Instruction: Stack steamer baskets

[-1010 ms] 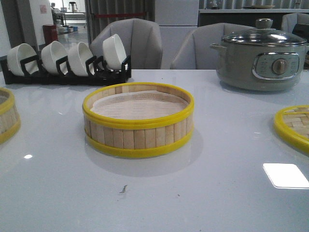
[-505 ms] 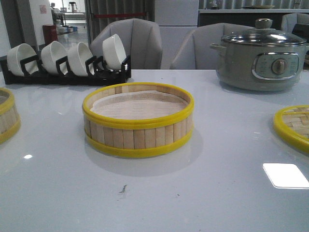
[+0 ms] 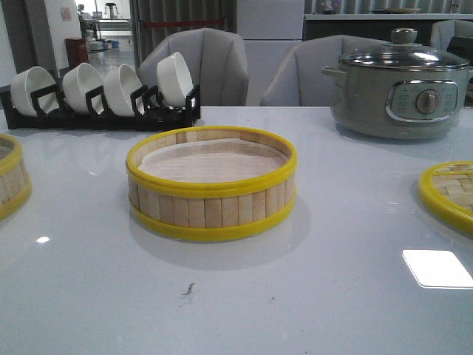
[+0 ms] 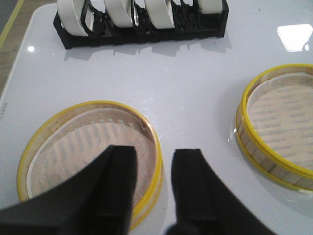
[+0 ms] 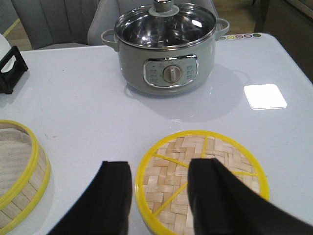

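Note:
One steamer basket [image 3: 211, 183] with yellow rims and a pale liner stands at the table's middle; it also shows in the left wrist view [image 4: 279, 127] and the right wrist view [image 5: 17, 171]. A second basket [image 3: 11, 177] sits at the left edge. My left gripper [image 4: 154, 156] is open above that basket [image 4: 88, 152], its jaws astride the rim nearest the middle basket. The woven yellow-rimmed lid [image 3: 447, 194] lies at the right. My right gripper [image 5: 161, 169] is open above the lid [image 5: 220, 156], astride its edge. Neither gripper shows in the front view.
A black rack of white bowls [image 3: 100, 92] stands at the back left, also in the left wrist view [image 4: 142, 22]. A grey electric pot with a glass lid [image 3: 399, 89] stands at the back right, beyond the woven lid [image 5: 166, 49]. Grey chairs stand behind the table.

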You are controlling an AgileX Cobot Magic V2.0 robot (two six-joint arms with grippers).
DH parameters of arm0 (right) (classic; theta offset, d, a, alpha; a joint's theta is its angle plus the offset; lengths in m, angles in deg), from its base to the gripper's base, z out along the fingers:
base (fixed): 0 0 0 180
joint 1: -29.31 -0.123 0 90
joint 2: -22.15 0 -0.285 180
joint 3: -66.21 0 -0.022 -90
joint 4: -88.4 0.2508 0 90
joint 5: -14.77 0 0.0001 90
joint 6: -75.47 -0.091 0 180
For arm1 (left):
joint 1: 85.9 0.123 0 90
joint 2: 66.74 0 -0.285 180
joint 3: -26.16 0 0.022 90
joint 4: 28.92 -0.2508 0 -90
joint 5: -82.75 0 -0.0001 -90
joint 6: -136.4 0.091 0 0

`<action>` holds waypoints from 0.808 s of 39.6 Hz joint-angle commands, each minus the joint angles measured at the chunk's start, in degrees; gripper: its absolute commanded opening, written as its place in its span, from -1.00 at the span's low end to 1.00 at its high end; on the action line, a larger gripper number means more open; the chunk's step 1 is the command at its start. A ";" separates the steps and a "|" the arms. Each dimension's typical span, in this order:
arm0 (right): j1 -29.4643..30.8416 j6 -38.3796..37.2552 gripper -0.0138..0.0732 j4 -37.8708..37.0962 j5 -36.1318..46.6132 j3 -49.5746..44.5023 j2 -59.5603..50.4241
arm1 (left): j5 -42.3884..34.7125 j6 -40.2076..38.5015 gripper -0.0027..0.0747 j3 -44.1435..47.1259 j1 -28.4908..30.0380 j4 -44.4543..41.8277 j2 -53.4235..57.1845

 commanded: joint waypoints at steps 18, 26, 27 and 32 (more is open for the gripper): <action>0.29 0.64 0.19 -0.40 3.78 2.06 0.96 | -11.65 -0.11 0.35 -2.46 -0.02 0.60 -21.71; 0.29 0.64 0.19 -0.40 2.88 2.01 1.64 | -13.11 -0.11 0.35 -4.51 -0.02 0.60 -30.12; 0.29 0.64 0.19 -0.40 2.56 1.96 1.64 | -13.24 -0.11 0.35 -4.65 -0.02 0.60 -30.92; 0.29 0.64 0.19 -0.40 2.42 1.27 2.21 | -14.57 -0.11 0.35 -5.43 -0.02 0.60 -35.29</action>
